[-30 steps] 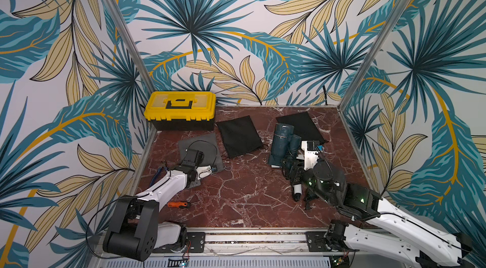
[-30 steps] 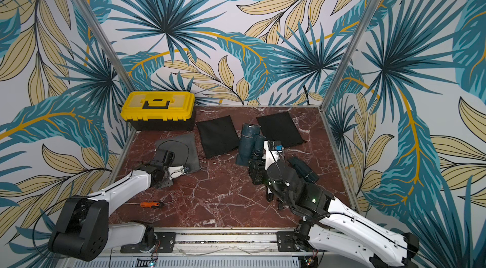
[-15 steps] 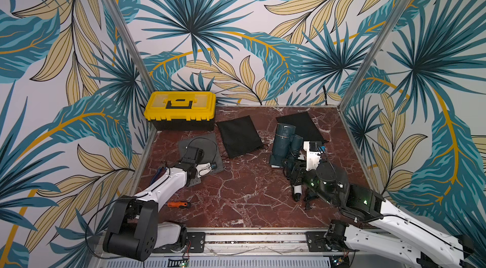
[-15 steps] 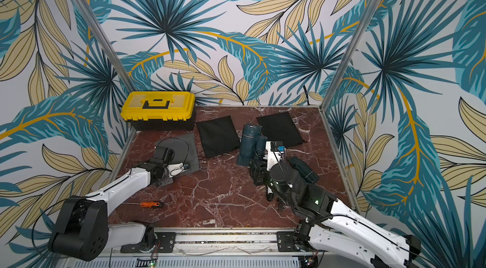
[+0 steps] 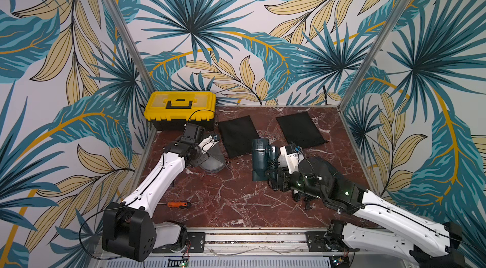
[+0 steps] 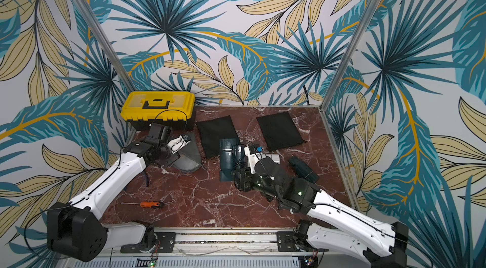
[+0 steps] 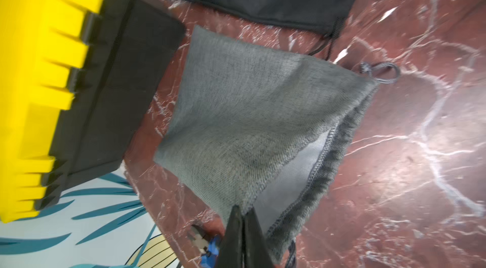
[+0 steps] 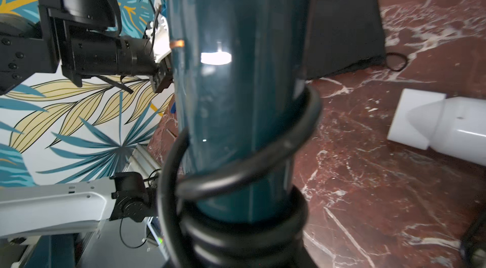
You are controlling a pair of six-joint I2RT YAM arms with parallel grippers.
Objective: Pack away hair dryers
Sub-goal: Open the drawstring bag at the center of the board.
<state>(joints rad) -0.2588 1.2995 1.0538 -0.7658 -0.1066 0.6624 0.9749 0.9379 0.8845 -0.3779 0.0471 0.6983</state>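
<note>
one grey pouch (image 7: 249, 122), left gripper (image 7: 243, 210) pinching rim

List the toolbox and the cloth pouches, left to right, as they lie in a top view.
yellow toolbox → grey drawstring pouch → black pouch → second black pouch
</note>
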